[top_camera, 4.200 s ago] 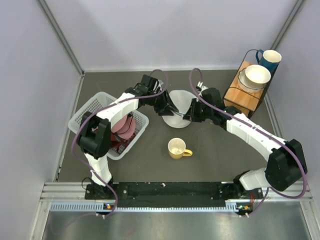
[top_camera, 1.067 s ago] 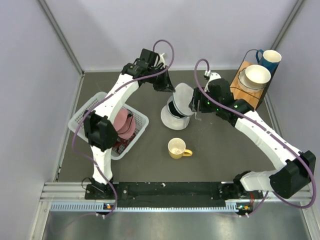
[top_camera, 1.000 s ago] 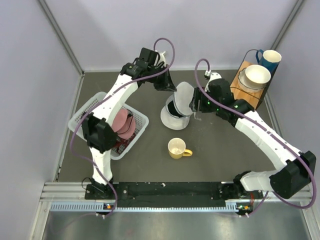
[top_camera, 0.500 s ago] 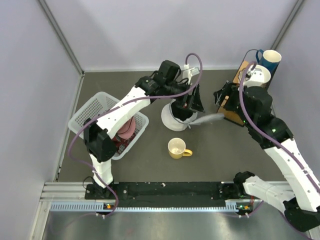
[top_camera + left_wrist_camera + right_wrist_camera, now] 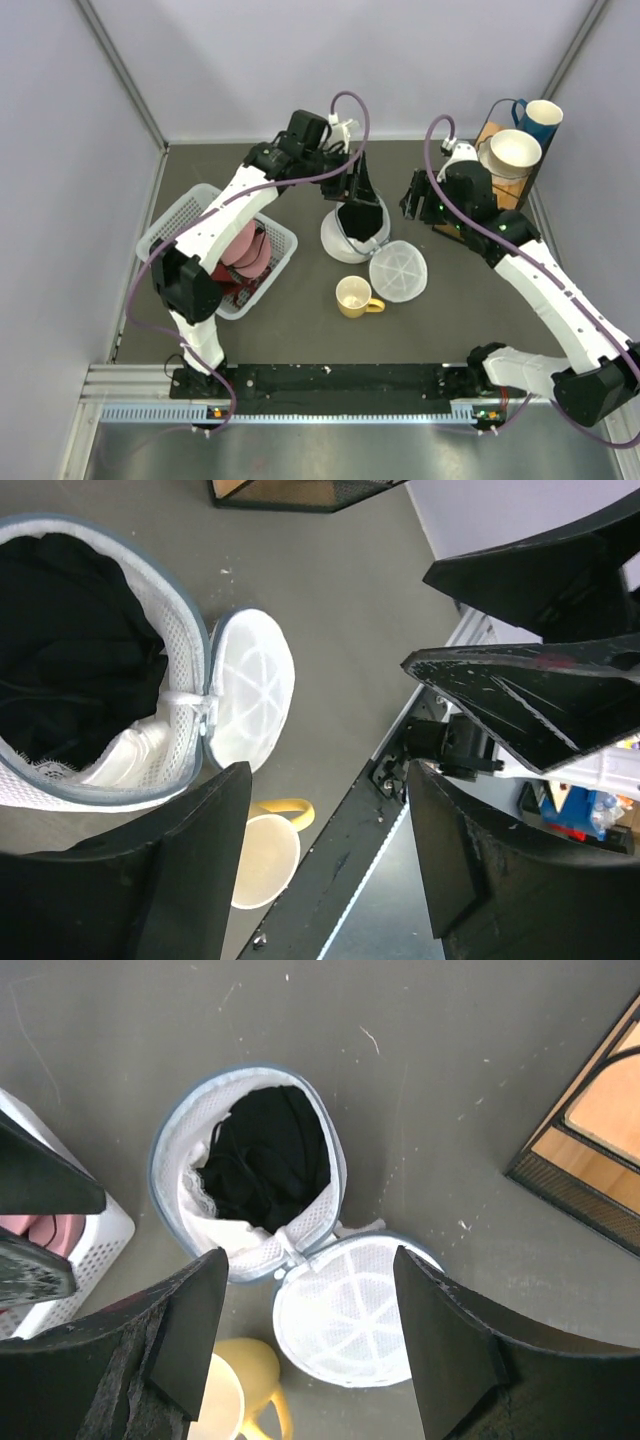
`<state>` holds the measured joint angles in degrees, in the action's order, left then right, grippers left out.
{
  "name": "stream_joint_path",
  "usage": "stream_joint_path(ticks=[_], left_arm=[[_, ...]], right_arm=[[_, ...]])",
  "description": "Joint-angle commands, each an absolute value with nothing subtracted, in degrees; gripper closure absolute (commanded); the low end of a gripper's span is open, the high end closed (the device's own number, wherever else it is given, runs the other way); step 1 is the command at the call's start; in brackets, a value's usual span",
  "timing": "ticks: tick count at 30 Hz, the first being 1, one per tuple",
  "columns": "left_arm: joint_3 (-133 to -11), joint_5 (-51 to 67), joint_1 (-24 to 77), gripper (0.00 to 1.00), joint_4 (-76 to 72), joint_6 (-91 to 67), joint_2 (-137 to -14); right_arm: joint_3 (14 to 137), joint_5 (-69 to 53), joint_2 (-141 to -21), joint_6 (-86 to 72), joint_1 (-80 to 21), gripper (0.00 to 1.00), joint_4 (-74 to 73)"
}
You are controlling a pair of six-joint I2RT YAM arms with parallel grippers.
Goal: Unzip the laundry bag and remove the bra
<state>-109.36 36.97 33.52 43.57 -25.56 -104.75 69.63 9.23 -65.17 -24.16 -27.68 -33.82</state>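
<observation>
This was a robotics lab cell: pale lilac partition walls (image 5: 350, 60) boxed in a dark grey bench (image 5: 300, 330), and a white-and-black jointed left arm (image 5: 228, 205) and matching right arm (image 5: 545, 285) stood bolted to a silver aluminium rail (image 5: 340, 410) at its near edge.

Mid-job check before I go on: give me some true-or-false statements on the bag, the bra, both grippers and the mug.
1. The laundry bag is unzipped, its lid half lying flat on the table. True.
2. The black bra is out on the table. False: it sits inside the bag's deep half.
3. The left gripper is shut on the zipper. False: it is open and holds nothing.
4. The right gripper is open and empty. True.
5. The yellow mug lies on its side. False: it stands upright beside the lid half.
</observation>
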Motion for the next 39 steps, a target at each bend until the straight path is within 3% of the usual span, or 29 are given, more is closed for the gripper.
stream_joint_path(ticks=[1, 13, 21, 30, 32, 34, 35, 37, 38, 39], left_arm=[[-107.32, 30.51, 36.82, 0.32, 43.86, -26.28, -106.51], [-111.70, 12.84, 39.11, 0.33, 45.88, -24.35, -112.41], [-116.36, -6.39, 42.36, 0.33, 42.03, -24.00, -121.28], [-119.36, -9.32, 42.80, 0.27, 39.46, -23.03, -130.60], [-119.36, -9.14, 42.80, 0.33, 39.64, -22.94, -131.74], [-118.66, -9.32, 42.89, 0.47, 39.90, -23.20, -130.88], [-118.30, -9.49, 42.89, 0.67, 39.82, -23.38, -130.17], [-117.69, -9.93, 42.80, 0.84, 39.82, -23.47, -127.37], [-117.51, -9.76, 42.89, 1.00, 40.16, -23.29, -126.31], [-117.25, -9.49, 42.80, 1.00, 40.08, -23.03, -125.25]], right_arm=[[68.29, 9.84, -61.79, -24.52, -27.25, 0.32, -32.78], [65.04, 11.16, -58.09, -24.61, -27.16, 0.32, -33.75], [66.01, 11.25, -58.71, -24.87, -27.16, 0.32, -33.66], [65.04, 9.93, -57.92, -25.57, -26.98, 0.32, -33.75], [65.04, 9.84, -58.27, -25.66, -27.07, 0.32, -33.75], [65.21, 9.67, -58.53, -25.66, -27.07, 0.32, -33.75], [65.21, 9.67, -58.62, -25.66, -27.07, 0.33, -33.66], [65.30, 9.58, -58.97, -25.49, -27.16, 0.32, -33.66], [65.30, 9.67, -59.58, -25.49, -27.16, 0.33, -33.66], [65.22, 9.15, -59.85, -25.40, -27.07, 0.32, -33.58]])
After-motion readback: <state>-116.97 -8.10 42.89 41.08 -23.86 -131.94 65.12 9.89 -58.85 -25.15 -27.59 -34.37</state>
